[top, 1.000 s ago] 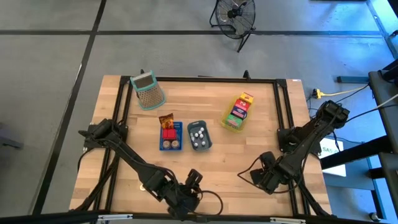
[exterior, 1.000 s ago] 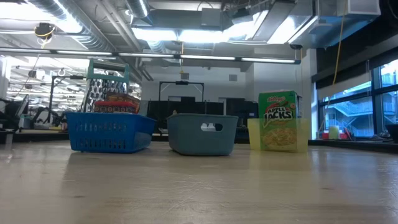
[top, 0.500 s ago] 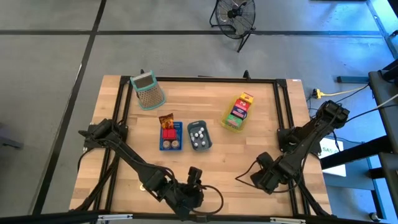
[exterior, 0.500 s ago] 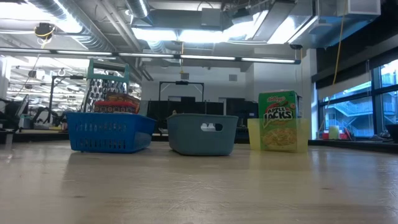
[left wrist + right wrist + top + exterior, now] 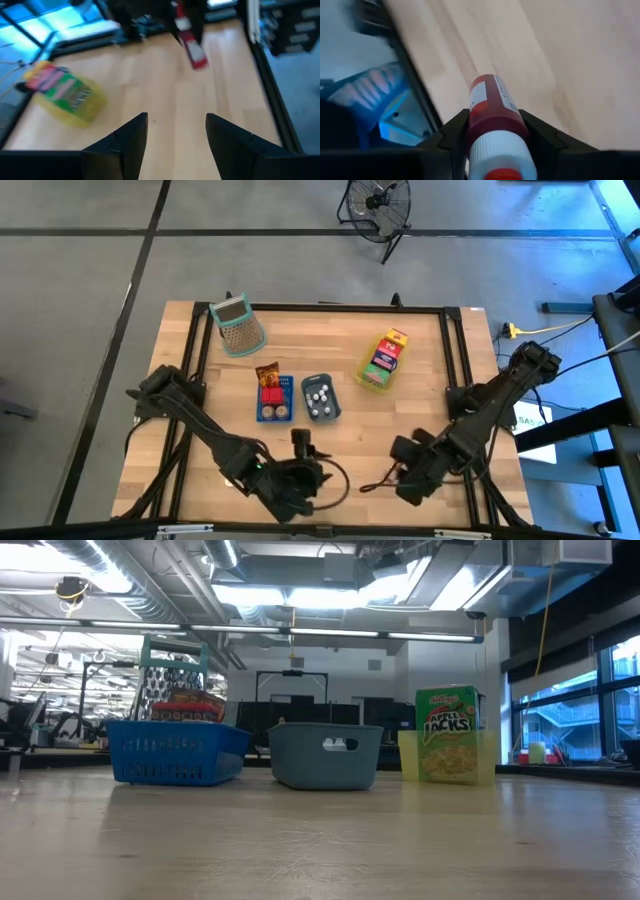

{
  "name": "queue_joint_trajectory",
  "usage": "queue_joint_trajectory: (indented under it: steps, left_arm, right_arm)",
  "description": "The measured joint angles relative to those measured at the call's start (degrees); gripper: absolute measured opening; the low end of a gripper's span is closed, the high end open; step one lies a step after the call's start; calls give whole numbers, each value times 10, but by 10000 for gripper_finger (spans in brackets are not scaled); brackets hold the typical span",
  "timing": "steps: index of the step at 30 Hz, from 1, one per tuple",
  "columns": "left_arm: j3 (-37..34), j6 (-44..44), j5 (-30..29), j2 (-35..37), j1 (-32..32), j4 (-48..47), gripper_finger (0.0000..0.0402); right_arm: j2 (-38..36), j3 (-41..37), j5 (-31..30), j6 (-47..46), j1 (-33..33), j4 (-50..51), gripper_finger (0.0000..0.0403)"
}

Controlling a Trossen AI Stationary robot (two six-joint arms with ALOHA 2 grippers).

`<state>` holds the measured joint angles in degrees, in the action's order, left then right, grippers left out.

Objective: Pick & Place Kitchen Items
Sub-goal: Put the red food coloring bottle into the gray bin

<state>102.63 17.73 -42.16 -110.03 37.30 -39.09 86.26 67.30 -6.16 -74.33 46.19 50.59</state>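
1. The right gripper (image 5: 495, 145), at the table's near right, is clamped on a red bottle (image 5: 492, 107) with a white cap.
2. The left gripper (image 5: 175, 137) hovers near the table's near middle, fingers apart and holding nothing.
3. Cartons sit in the yellow tray (image 5: 372, 379) far right; the blue tray (image 5: 274, 413) and grey tray (image 5: 321, 413) stand mid-table.

Bare table (image 5: 190, 470) along near edge; blue tray (image 5: 274, 402), grey tray (image 5: 320, 399), yellow tray (image 5: 376, 368) block centre.

L tool (image 5: 300, 442) near front edge | R tool (image 5: 402, 448) front-right | blue tray (image 5: 274, 399) mid-table
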Motion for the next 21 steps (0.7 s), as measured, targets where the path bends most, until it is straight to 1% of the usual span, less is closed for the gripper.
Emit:
queue_joint_trajectory:
  steps: [3,7,9,11,15,17,19,21]
  left_arm:
    - [0,26,-19,32,2,-37,196]
    - [0,107,-19,90,11,-152,196]
    - [0,147,-42,122,20,-207,196]
    - [0,170,-82,149,23,-244,196]
    - [0,187,-177,188,28,-283,196]
    - [0,191,-193,202,25,-297,196]
    - [0,187,-195,215,13,-315,196]
    - [0,185,-197,231,-5,-328,196]
  right_arm:
    - [0,53,-36,143,-33,-1,148]
    - [0,109,-86,297,-78,-2,148]
    - [0,129,-88,359,-101,1,148]
    - [0,141,-88,415,-125,4,148]
    - [0,151,-88,500,-181,25,148]
    - [0,151,-88,528,-211,35,148]
    - [0,151,-87,550,-239,37,149]
    - [0,151,-68,564,-266,37,149]
